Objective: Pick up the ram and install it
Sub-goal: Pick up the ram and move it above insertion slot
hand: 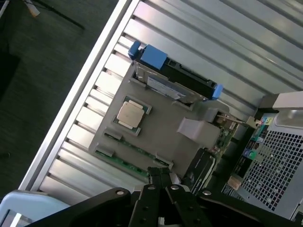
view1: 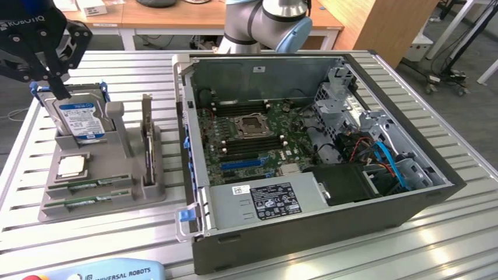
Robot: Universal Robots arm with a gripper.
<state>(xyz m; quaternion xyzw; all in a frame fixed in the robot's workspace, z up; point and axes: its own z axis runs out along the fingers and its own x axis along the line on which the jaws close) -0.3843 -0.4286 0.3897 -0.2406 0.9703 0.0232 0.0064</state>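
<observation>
- My black gripper, fingers pressed together, hangs over the gray moulded holder.
- Thin, flat green ram sticks lie slotted there, near the ribbed worktop's edge.

We note a hard drive upright and a processor flat in the grey fixture beside the open case.

Ribbed metal table; matt plastic holder

Slatted aluminium table bears a grey plastic parts holder at the exterior view's left, and an open black computer case at its right.
</observation>
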